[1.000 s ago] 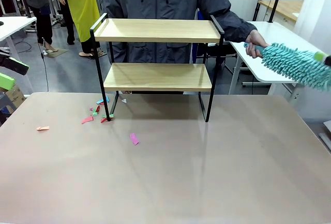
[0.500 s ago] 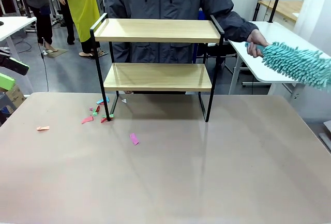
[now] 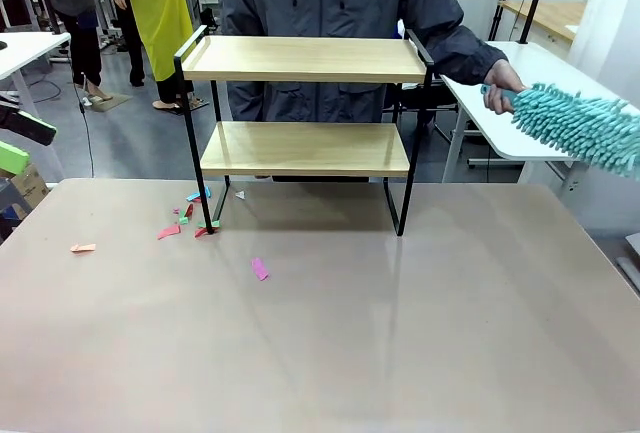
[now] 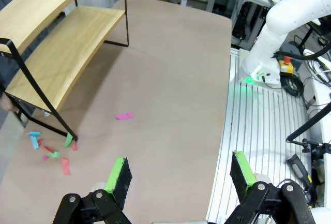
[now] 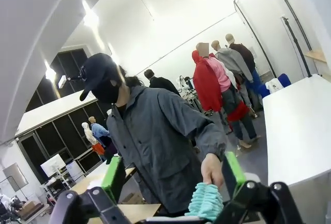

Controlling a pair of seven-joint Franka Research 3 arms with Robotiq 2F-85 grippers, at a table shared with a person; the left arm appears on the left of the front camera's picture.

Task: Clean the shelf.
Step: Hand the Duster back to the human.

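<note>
The shelf (image 3: 305, 103) stands at the table's far middle, both wooden boards bare; the left wrist view has the shelf (image 4: 57, 53) at upper left. A person behind it holds a teal fluffy duster (image 3: 585, 128) in one hand (image 3: 500, 81), out to the right of the shelf. In the right wrist view the duster (image 5: 206, 202) lies between my right gripper's (image 5: 174, 178) wide-apart fingers, with the person's hand (image 5: 212, 169) on it. That gripper is open. My left gripper (image 4: 178, 175) hangs open above the table's left side, its green pad (image 3: 12, 156) at the picture's edge.
Coloured paper scraps (image 3: 190, 221) lie by the shelf's left front foot, with a pink one (image 3: 260, 269) and an orange one (image 3: 83, 248) farther out. The scraps (image 4: 51, 151) also lie ahead of the left gripper. A white table (image 3: 520, 103) stands behind at the right.
The person has leaned to the right, and the hand with the duster has shifted slightly right. A green pad seen at the duster's right end a second ago is now outside the picture.
</note>
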